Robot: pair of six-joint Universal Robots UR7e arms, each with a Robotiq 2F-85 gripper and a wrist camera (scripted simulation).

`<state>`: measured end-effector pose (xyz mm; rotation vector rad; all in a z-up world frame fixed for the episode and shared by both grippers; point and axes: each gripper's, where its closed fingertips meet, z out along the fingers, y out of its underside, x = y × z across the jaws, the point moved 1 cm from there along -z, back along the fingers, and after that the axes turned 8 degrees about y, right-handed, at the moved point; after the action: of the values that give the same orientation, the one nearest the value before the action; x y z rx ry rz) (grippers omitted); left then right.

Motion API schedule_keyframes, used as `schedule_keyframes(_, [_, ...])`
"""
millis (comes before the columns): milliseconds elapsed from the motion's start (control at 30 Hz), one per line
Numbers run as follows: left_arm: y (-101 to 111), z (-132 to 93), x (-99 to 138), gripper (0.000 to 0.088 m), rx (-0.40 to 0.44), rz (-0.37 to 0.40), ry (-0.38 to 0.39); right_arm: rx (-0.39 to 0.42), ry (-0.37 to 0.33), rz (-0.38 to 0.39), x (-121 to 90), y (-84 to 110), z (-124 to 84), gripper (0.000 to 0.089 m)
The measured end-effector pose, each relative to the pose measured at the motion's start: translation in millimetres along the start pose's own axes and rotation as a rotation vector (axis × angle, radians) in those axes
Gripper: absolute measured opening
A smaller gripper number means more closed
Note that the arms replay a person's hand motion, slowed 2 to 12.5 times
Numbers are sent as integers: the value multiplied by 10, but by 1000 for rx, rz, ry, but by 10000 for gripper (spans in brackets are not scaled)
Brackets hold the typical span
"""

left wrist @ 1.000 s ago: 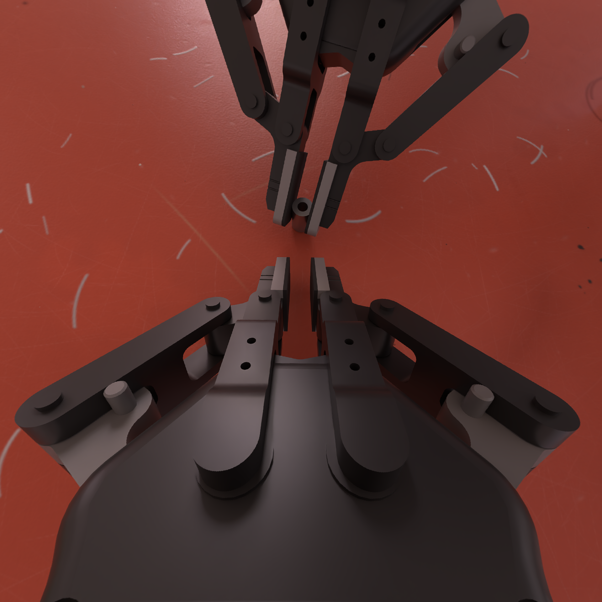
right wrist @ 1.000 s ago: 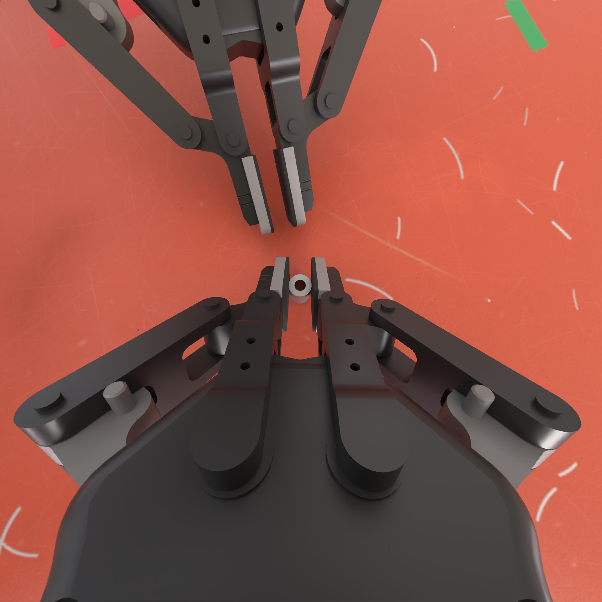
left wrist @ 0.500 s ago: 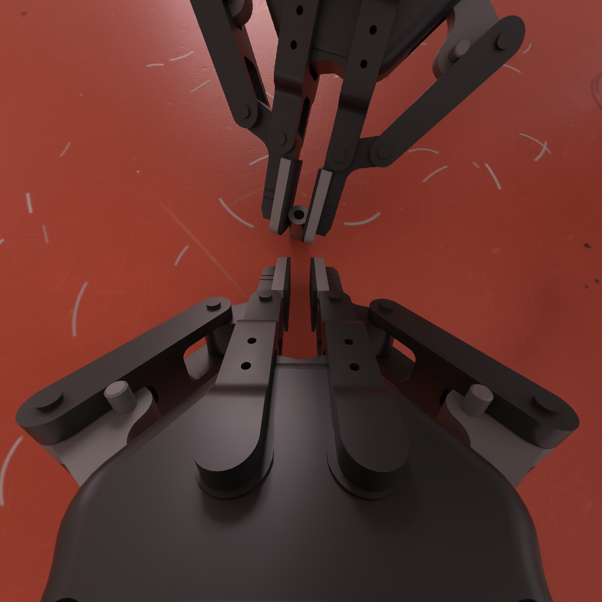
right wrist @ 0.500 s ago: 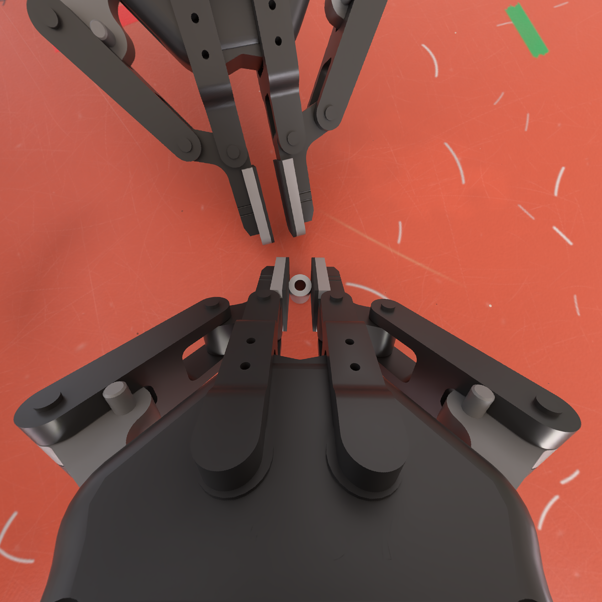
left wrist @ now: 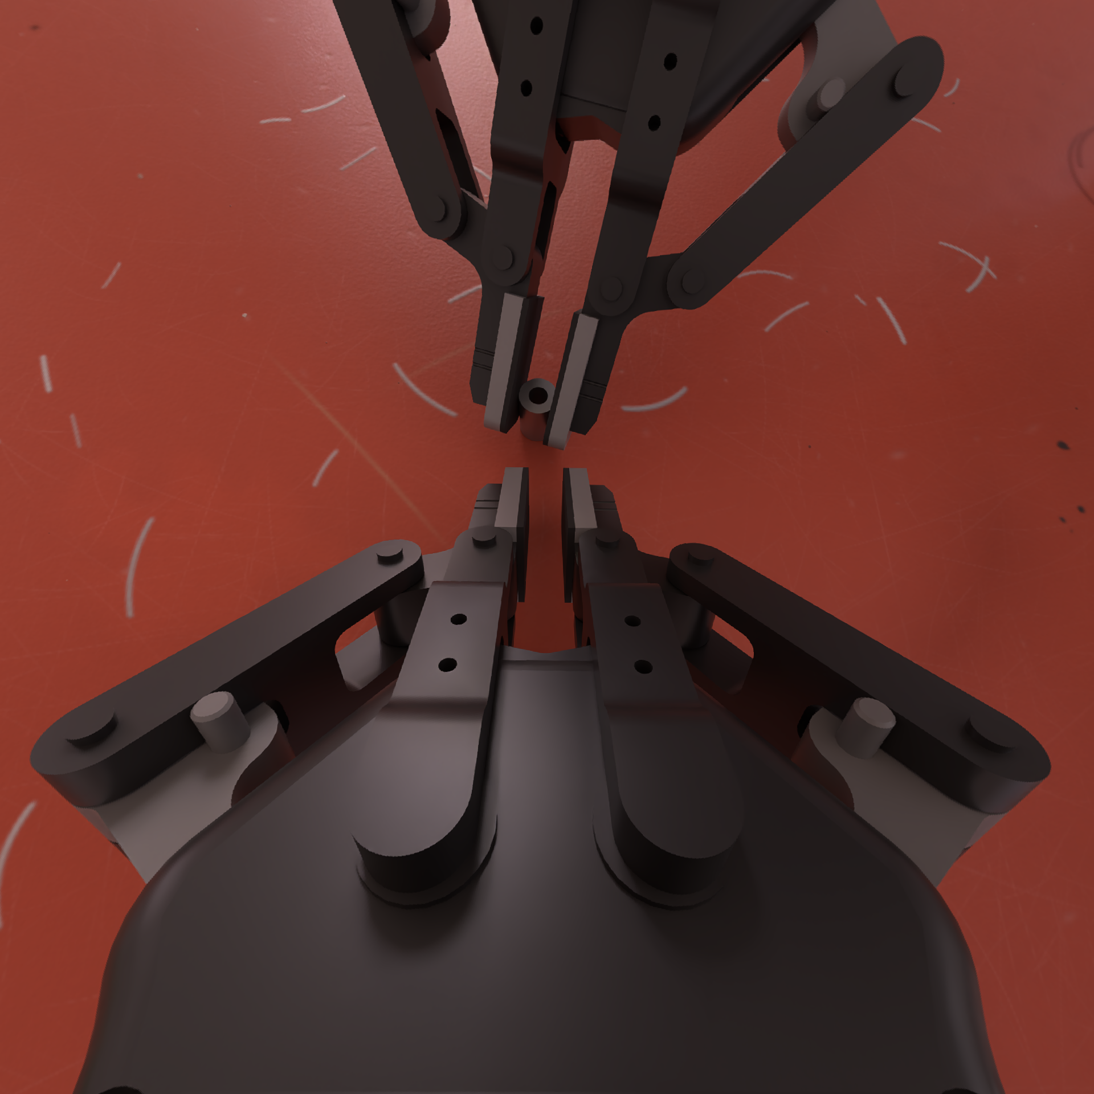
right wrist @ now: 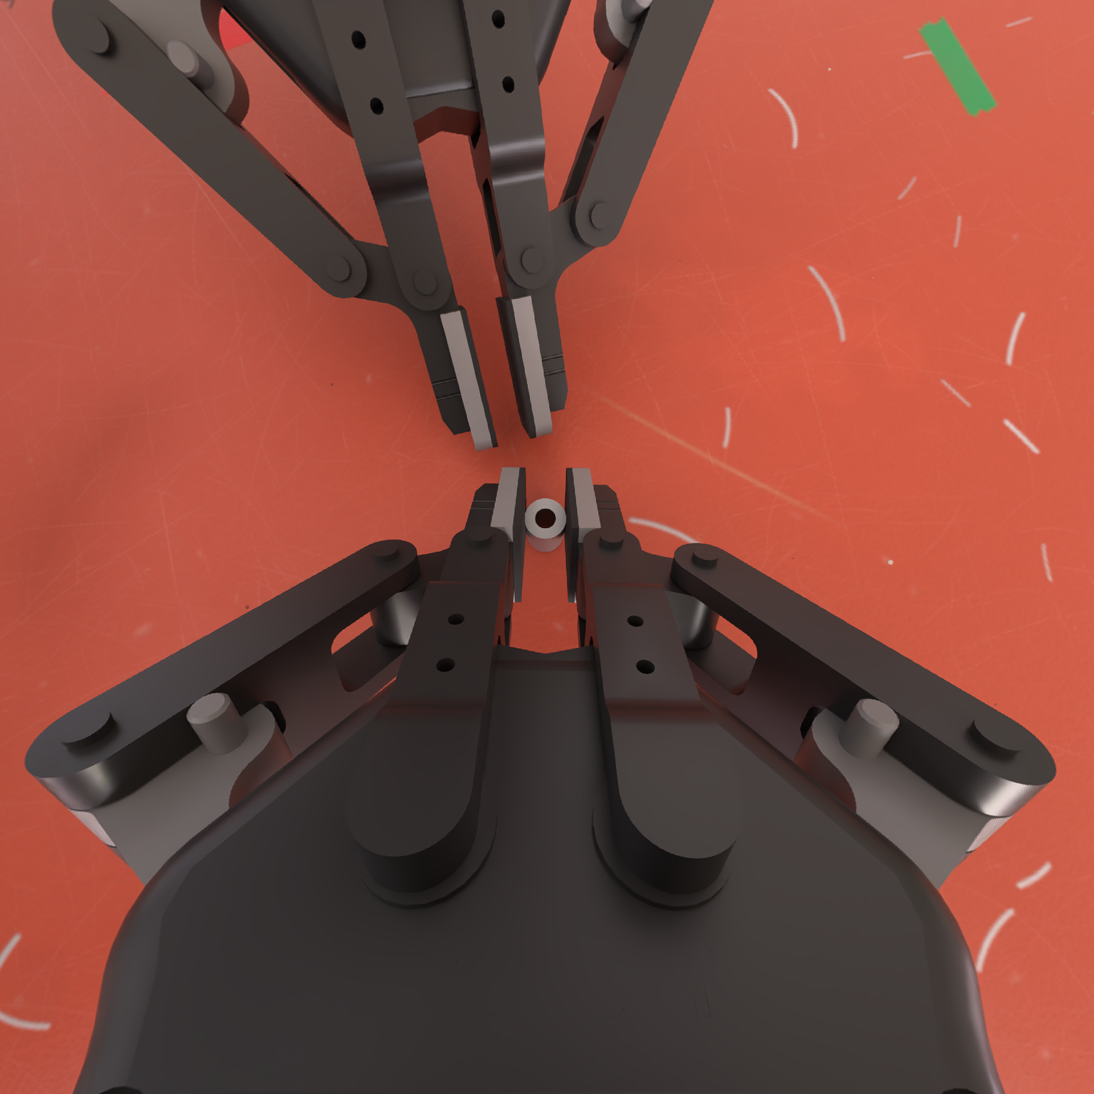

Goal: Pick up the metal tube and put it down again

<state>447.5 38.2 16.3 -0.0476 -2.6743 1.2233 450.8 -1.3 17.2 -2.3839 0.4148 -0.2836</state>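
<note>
The metal tube is a short grey cylinder seen end-on. It sits upright between the pads of my right gripper, which is shut on it over the red table. The left wrist view shows the tube held in the right gripper just ahead. My left gripper is shut to a narrow gap with nothing in it. Its tips face the right gripper's tips, a short way apart, and it also shows in the right wrist view. I cannot tell whether the tube touches the table.
The red table is scratched with pale curved marks. A green tape strip lies at the far right in the right wrist view. A small red patch shows behind the left gripper.
The two grippers have drawn slightly closer tip to tip. The right gripper keeps the tube. Neither gripper's finger gap has changed.
</note>
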Motion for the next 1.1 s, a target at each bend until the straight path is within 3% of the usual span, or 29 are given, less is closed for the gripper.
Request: schedule_keyframes(1100, [0, 4, 8, 92, 2, -4, 11, 10, 11, -9, 4, -10, 3, 119])
